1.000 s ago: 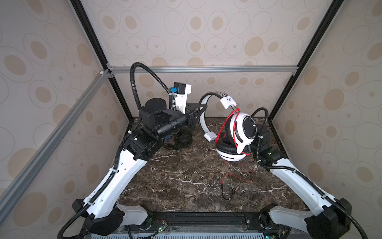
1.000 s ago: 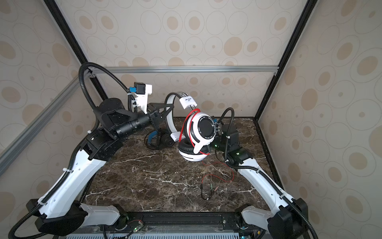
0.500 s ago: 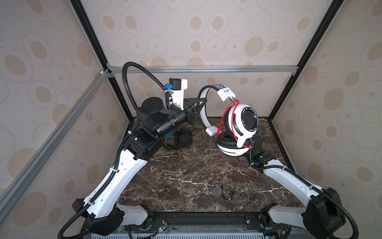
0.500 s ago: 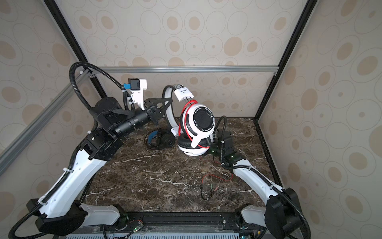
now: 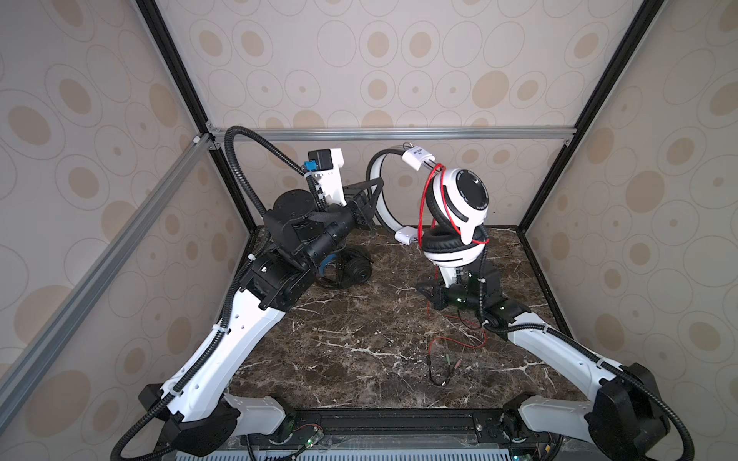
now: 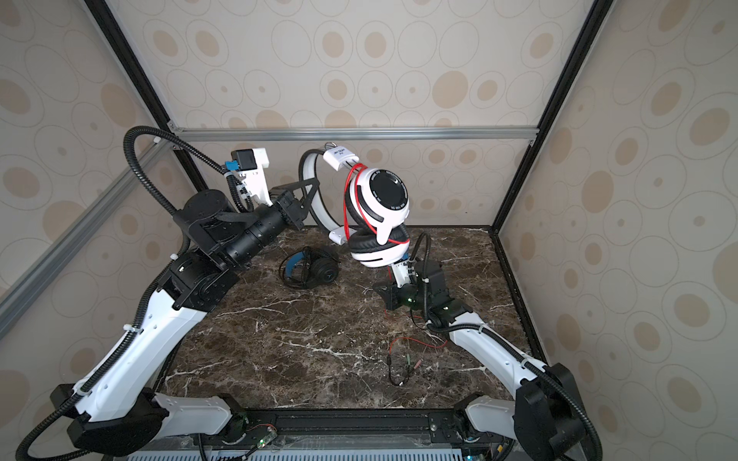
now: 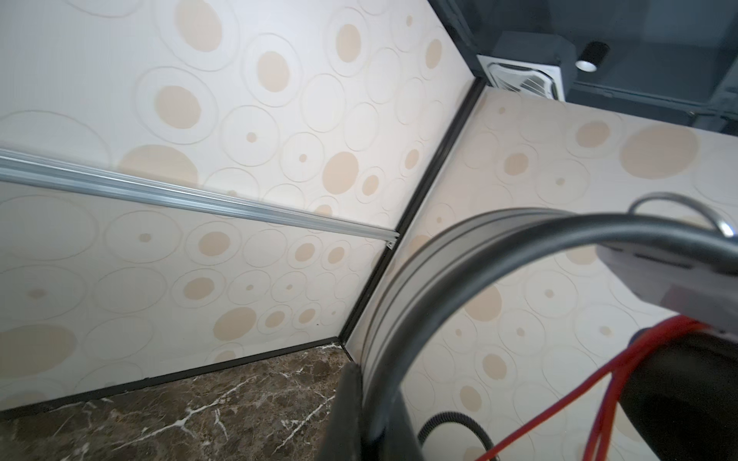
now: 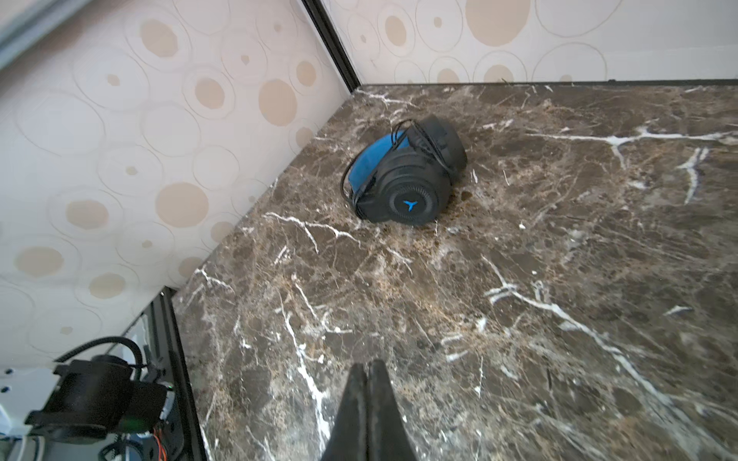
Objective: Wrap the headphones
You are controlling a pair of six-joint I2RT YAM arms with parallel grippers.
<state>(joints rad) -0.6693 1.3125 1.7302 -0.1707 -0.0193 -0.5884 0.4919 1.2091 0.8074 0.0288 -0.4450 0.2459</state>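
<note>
The white headphones (image 5: 459,199) (image 6: 379,199) with black pads hang in the air at the back. My left gripper (image 5: 375,189) (image 6: 315,187) (image 7: 367,399) is shut on their headband (image 7: 519,227). Their red cord (image 5: 459,343) (image 6: 415,343) is looped round the ear cups and trails down onto the marble table. My right gripper (image 5: 421,288) (image 6: 377,289) (image 8: 367,365) sits low under the ear cups, jaws pressed shut; nothing shows between its tips. The black headphones (image 5: 351,271) (image 6: 315,271) (image 8: 403,183), blue inside the band, lie on the table at the back left, cord wrapped round them.
The cord's plug ends (image 5: 443,371) lie on the marble table (image 5: 359,359) in front of the right arm. Patterned walls and black frame posts close in the back and sides. A metal rail (image 5: 391,133) runs along the back wall.
The left gripper has lifted the white headphones higher. The right gripper has moved from beside the ear cup to below it and has closed.
</note>
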